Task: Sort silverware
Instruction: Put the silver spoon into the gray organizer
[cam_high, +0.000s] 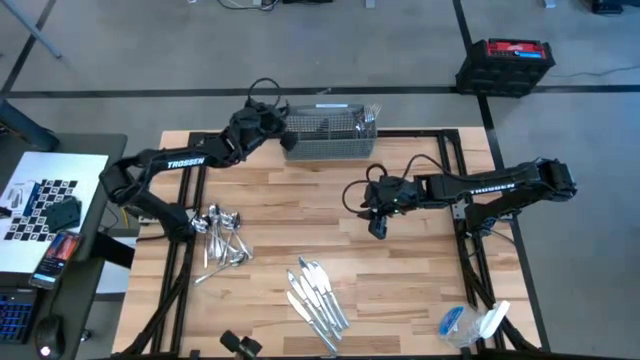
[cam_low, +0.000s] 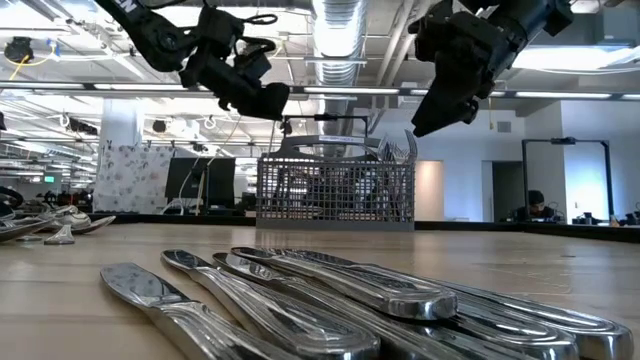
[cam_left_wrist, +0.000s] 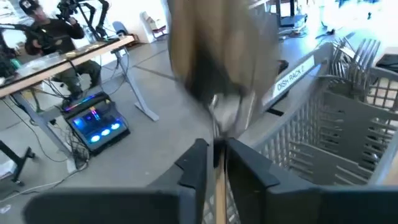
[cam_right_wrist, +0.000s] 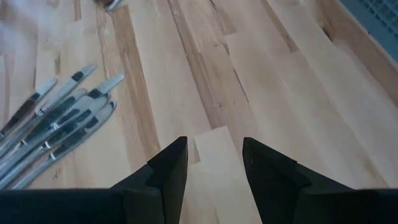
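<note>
A grey wire-mesh basket (cam_high: 320, 148) stands at the table's far middle, with forks (cam_high: 366, 120) upright in its right end. My left gripper (cam_high: 285, 130) hangs over the basket's left end, shut on a slim piece of silverware (cam_left_wrist: 227, 112) that is too blurred to tell its kind. Spoons (cam_high: 225, 235) lie heaped at the table's left. Knives (cam_high: 318, 295) lie side by side near the front edge. My right gripper (cam_high: 378, 228) hovers open above bare wood right of centre, with nothing between its fingers. My left gripper pinches the piece's thin handle (cam_left_wrist: 217, 163) between its two fingers. The handle runs along the fingers, and the shiny wider end sticks out ahead of the fingertips. The fingers come nearly level from the table's left. The piece is lifted clear, beside the basket's rim (cam_left_wrist: 298, 74).
A clear plastic object (cam_high: 470, 322) lies at the near right corner and a small black object (cam_high: 240, 345) at the near edge. A side table with a checkered sheet (cam_high: 40, 200) stands left of the table. A person (cam_left_wrist: 43, 37) sits at a desk in the room beyond.
</note>
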